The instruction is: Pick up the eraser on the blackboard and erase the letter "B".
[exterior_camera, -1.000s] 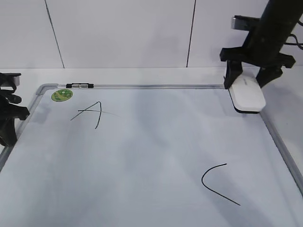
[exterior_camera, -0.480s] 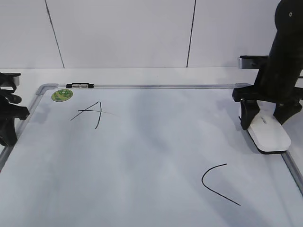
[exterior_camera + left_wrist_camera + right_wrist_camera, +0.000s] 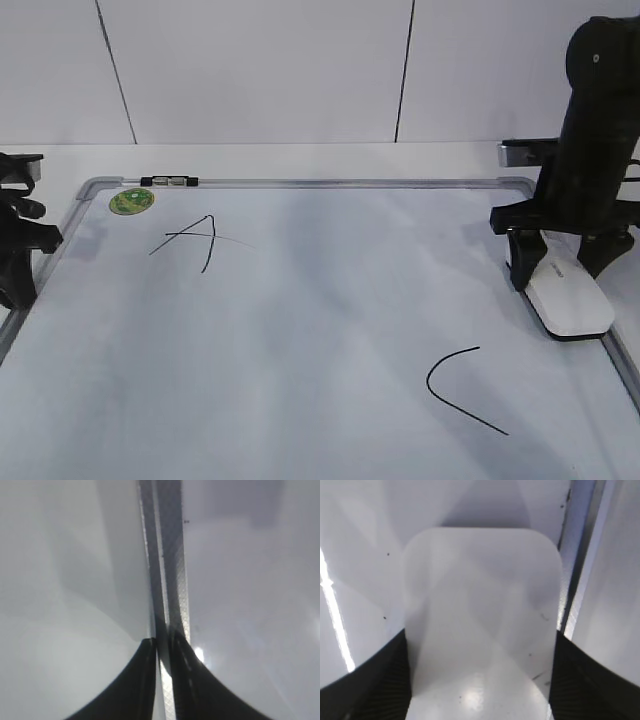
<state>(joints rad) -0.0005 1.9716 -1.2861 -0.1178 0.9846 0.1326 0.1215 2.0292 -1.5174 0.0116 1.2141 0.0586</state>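
White wall behind, blackboard (image 3: 300, 330) showing only "A" (image 3: 195, 238) & a curve (image 3: 458, 388) — no "B" visible, wiping apparently done; right gripper (image 3: 566, 283) pinching eraser (image 3: 568, 300) near frame.

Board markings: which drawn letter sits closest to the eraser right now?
The open curved stroke at lower right, just below-left of the eraser in the right gripper. The "A" is far across the blackboard, near the green sticker.

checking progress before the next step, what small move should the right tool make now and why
Probably open the right tool and lift away. No "B" shows on the blackboard; only the "A" and the curved stroke are there, and the eraser sits low at the board's right edge between the fingers.
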